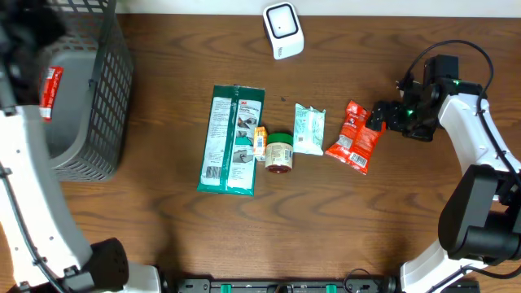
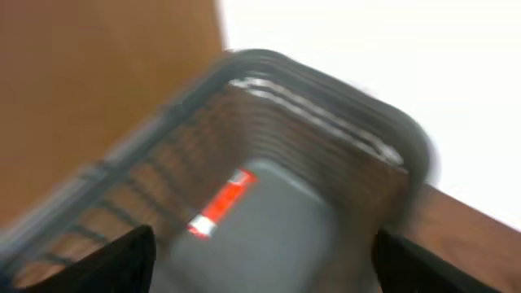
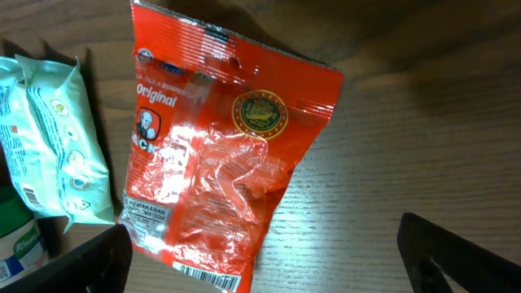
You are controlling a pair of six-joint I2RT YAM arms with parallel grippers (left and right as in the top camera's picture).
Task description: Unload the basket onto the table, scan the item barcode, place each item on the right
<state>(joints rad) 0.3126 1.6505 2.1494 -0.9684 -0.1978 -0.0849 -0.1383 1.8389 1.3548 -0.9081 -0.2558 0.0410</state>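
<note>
Basket (image 1: 111, 104): tabletop's left edge, red tube (image 1: 50, 92) lying inside | green pack (image 1: 233, 140): tabletop centre | red bag (image 1: 356, 137): right of centre, barcode face-up at its near end | scanner (image 1: 283, 30): far edge | left gripper (image 2: 269, 254): above basket, fingers spread, empty | right gripper (image 3: 262, 259): just beside red bag, fingers spread, empty

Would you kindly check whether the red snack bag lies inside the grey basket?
No, the red snack bag lies on the wooden table beside the pale green packet, outside the grey basket.
</note>
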